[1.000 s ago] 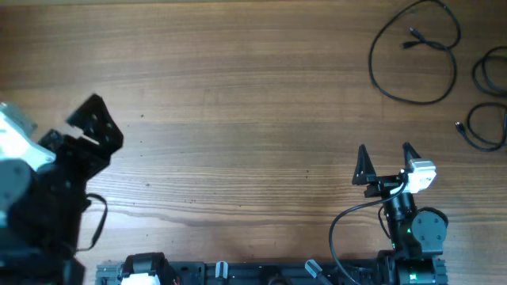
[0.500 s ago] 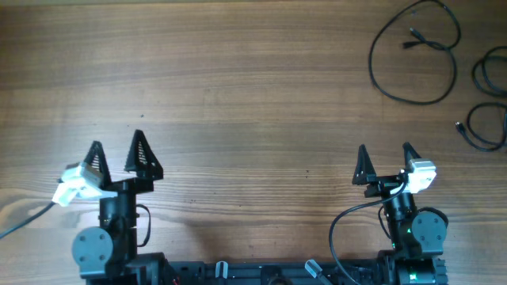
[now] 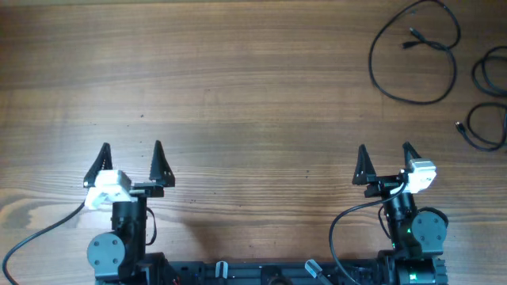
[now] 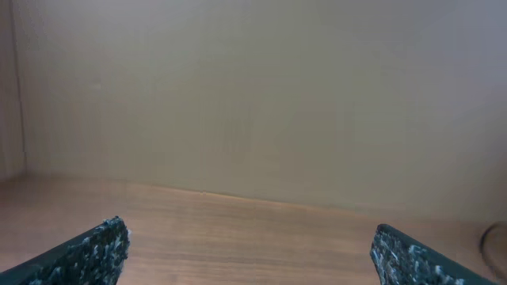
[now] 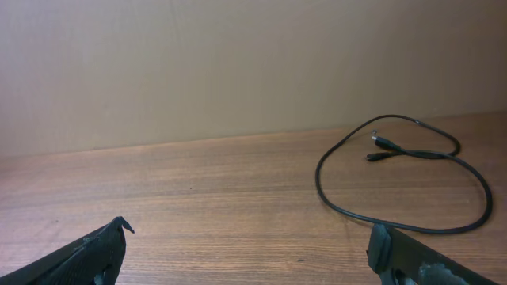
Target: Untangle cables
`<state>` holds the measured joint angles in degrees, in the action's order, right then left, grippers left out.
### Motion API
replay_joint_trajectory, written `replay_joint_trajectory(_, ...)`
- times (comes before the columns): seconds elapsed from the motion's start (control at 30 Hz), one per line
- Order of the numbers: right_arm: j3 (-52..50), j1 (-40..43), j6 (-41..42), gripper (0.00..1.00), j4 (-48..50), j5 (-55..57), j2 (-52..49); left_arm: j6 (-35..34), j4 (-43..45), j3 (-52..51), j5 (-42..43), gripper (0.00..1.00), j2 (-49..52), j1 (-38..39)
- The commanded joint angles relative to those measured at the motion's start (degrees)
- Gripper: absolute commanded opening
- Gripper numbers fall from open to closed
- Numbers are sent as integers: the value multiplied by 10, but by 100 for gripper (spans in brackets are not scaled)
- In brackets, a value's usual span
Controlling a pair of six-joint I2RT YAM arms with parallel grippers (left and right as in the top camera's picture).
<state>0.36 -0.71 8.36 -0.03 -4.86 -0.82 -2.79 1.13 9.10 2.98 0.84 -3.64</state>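
A thin black cable [image 3: 415,57] lies in a large loop at the far right of the wooden table, its plug ends inside the loop; it also shows in the right wrist view [image 5: 400,178]. Two more coiled black cables lie at the right edge, one upper [image 3: 489,71] and one lower [image 3: 485,128], partly cut off. The three lie apart from each other. My right gripper [image 3: 386,163] is open and empty near the front edge, well short of the loop. My left gripper [image 3: 131,161] is open and empty at the front left, far from all cables.
The wooden table [image 3: 238,87] spans the whole view. The arm bases and a black rail [image 3: 261,273] sit along the front edge. A plain beige wall [image 5: 238,63] stands behind the table's far edge.
My left arm has swung in from the left edge and is still moving near its front-left base, gripper open and pointing away. The right arm and the cables have not moved.
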Motion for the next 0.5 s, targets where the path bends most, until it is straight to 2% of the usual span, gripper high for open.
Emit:
replay_joint_trajectory(0.0, -1, -2, 8, 100, 2, 5, 6, 71, 2, -22, 15, 100, -7, 1)
replay_joint_trajectory(0.3, -1, -2, 8, 100, 2, 5, 6, 71, 6, -86, 17, 100, -7, 1)
replay_joint_trajectory(0.47, -1, -2, 8, 100, 2, 5, 6, 71, -38, -88, 17, 100, -7, 0)
